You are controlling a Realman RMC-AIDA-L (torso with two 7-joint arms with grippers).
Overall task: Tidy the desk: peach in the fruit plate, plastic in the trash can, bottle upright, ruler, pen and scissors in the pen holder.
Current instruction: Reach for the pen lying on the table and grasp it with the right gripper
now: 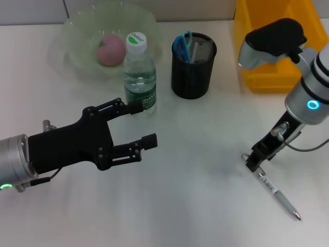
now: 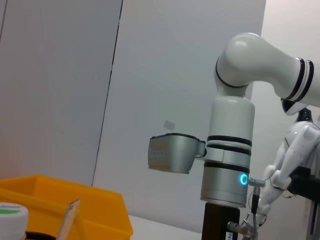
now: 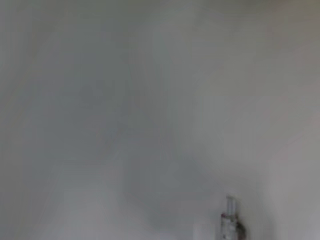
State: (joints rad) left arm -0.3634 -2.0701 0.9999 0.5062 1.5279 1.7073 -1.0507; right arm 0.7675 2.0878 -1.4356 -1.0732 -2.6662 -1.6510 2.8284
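Kid: Claws first! What is the right gripper (image 1: pixel 253 162) doing?

Helper: It is down low on the white desk (image 1: pixel 195 206), at the near right. Its tip sits at 1 end of the pen (image 1: pixel 277 196). The pen lies flat on the desk and points away toward the near right corner. I cannot tell if that claw is open or closed, or if it is pinching the pen.

Kid: And the left gripper (image 1: pixel 140 123)?

Helper: It hangs over the near left of the desk. Its 2 black fingers (image 1: pixel 134 147) are spread apart, and nothing is between them. The top finger ends just beside the bottle (image 1: pixel 139 72). I cannot tell if it touches.

Kid: Is the bottle standing up?

Helper: Yes. It stands upright with its white and green cap on top, between the fruit plate (image 1: pixel 77 49) and the pen holder (image 1: pixel 192 72).

Kid: Where is the peach (image 1: pixel 111 50)?

Helper: It sits inside the clear fruit plate, at the far left.

Kid: What is in the black pen holder?

Helper: Blue scissors (image 1: pixel 182 45) stick out of it, and a pale ruler (image 1: pixel 197 51) leans beside them.

Kid: What is that yellow thing?

Helper: A yellow bin (image 1: pixel 267 56) at the far right, behind the right arm.
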